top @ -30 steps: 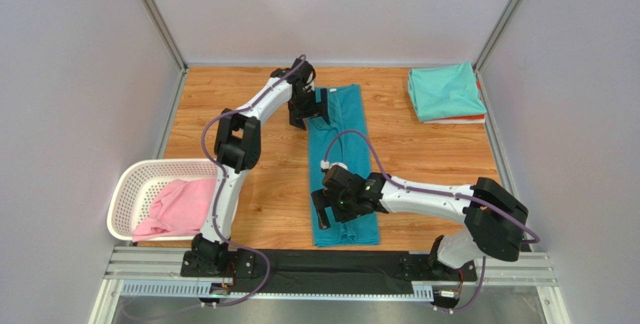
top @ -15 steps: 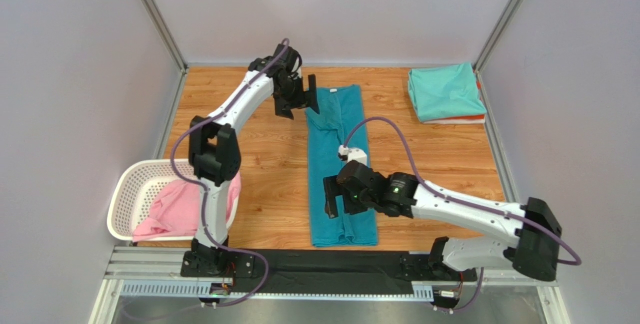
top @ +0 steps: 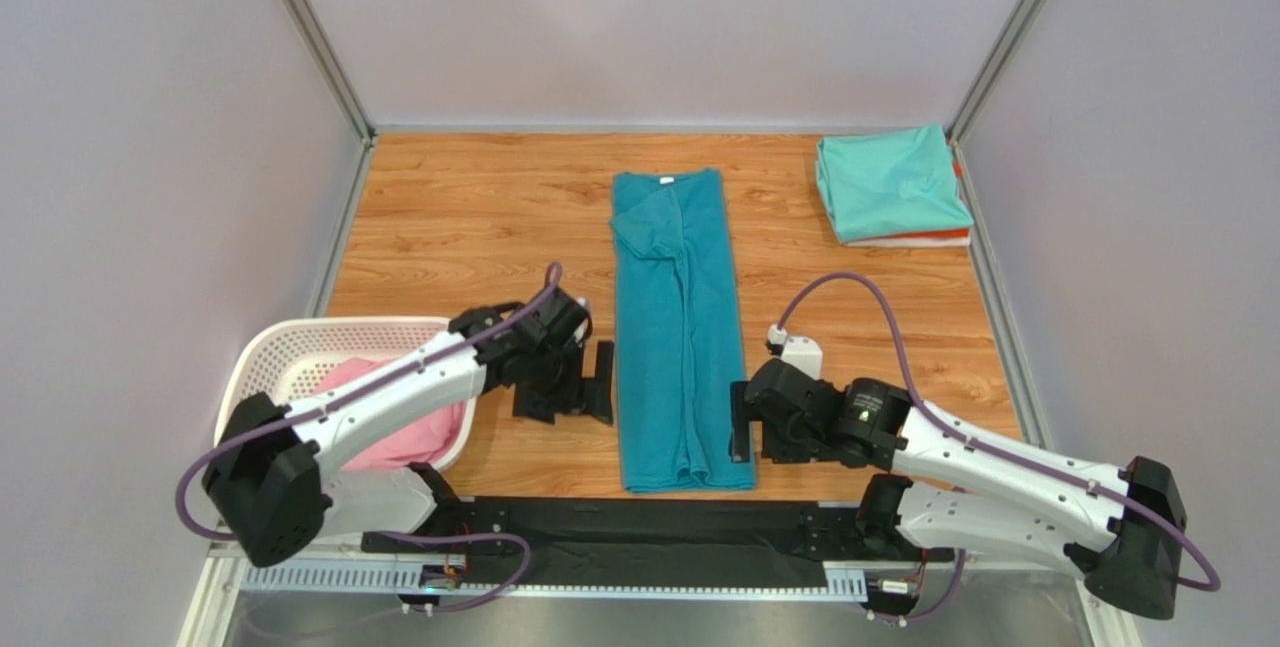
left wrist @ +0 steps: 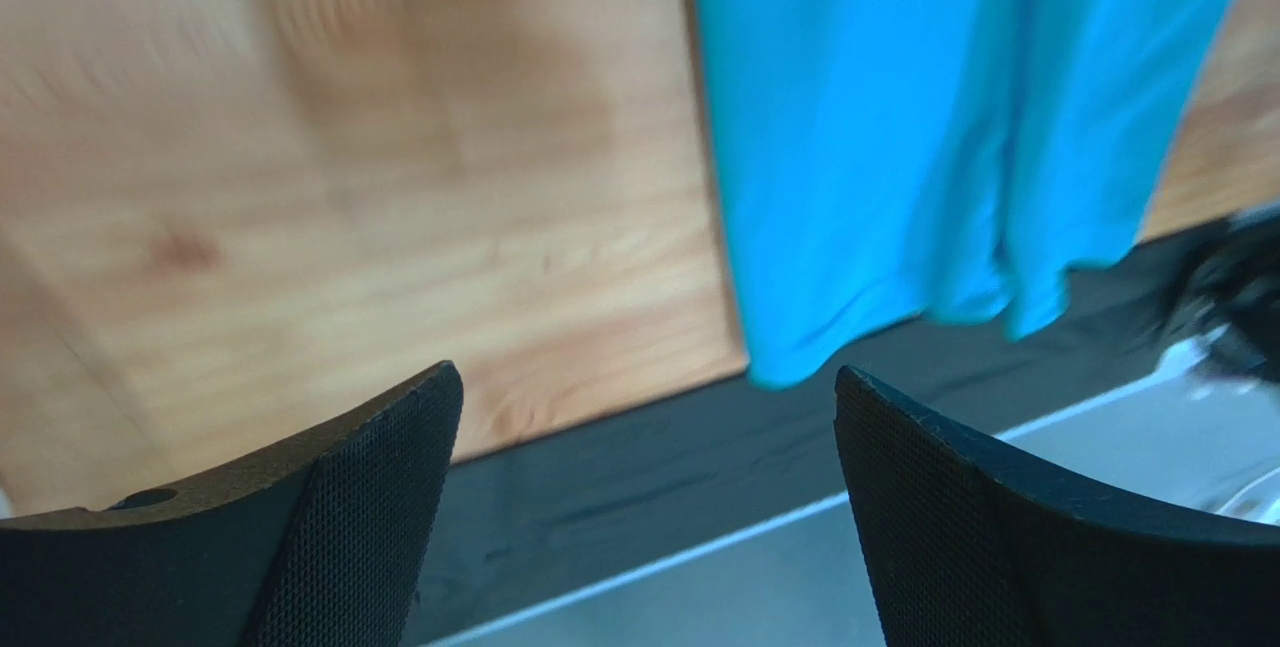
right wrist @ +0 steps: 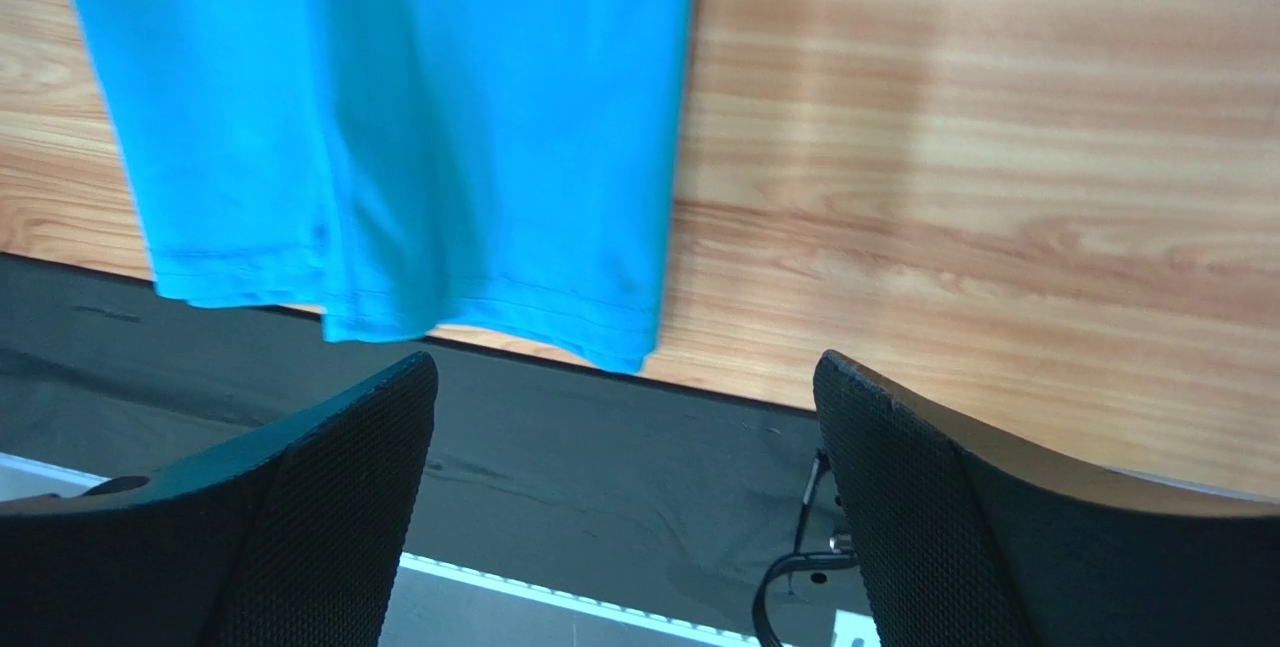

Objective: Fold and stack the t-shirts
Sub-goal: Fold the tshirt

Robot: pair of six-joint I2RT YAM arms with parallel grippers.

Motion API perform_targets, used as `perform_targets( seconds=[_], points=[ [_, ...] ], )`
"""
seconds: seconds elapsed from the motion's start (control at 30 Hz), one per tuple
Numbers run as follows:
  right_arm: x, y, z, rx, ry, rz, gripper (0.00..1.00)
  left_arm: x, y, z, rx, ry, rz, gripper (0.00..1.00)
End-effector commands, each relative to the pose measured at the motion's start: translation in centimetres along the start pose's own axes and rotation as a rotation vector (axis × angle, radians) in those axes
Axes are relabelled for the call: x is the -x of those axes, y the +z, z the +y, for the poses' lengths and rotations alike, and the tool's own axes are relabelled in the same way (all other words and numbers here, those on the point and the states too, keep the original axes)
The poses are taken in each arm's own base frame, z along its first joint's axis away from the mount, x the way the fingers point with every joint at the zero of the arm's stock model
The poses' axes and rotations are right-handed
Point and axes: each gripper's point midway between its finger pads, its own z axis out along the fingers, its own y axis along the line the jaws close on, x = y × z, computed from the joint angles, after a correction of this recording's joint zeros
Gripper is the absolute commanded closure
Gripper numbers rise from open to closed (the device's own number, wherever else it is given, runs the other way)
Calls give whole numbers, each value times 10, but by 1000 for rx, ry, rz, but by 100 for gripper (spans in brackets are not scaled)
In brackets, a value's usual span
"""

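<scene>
Handling of the deep teal t-shirt [top: 679, 332] is to be planned for light, limp cloth that sags when lifted, slides on itself and holds no shape of its own. It is laid flat as a long narrow strip down the middle of the table [top: 466, 212], with the collar end toward the far edge and the hem at the near edge. Hold is best taken at the two hem corners, with all layers pinched together, so that the layers are not separated when the hem is carried toward the collar.

The left gripper [top: 571, 395] is held low just left of the hem end, and the right gripper [top: 747, 430] just right of it. Both arms are stretched low along the near edge, reaching inward from either side. On each, the jaws are seen wide apart with nothing between them, and the cloth is not touched.

The mint green t-shirt [top: 890, 185] is stacked, folded, on the orange t-shirt [top: 944, 238] at the far right corner. The pink t-shirt [top: 409, 440] is lying in the white basket [top: 286, 347] at the near left corner.
</scene>
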Motion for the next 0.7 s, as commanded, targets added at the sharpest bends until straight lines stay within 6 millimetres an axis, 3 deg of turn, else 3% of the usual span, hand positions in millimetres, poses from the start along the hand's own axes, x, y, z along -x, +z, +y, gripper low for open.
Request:
perform_targets(
  seconds=[0.0,0.03,0.1,0.13,0.23,0.37,0.5,0.67],
  points=[
    [-14,0,-13,-21,91,31,4,-26,-10,-27,-116,-43,-32,0],
    [-18,4,-16,-28,92,41,4,-45,-7,-30,-129,-11,2,0],
    [-21,7,-10,2,109,51,8,-56,-9,-40,-173,-3,-6,0],
    [-25,11,-10,9,109,62,9,-70,-4,-41,-180,23,17,0],
    [-29,19,8,80,124,89,12,-84,7,-41,-195,11,46,0],
    [-29,30,21,118,107,103,20,-84,18,-40,-168,-19,38,4],
    [-33,39,18,84,100,121,26,-82,26,-54,-213,-11,30,6],
    [-38,41,26,119,83,152,42,-89,44,-59,-201,14,89,17]
  ],
)
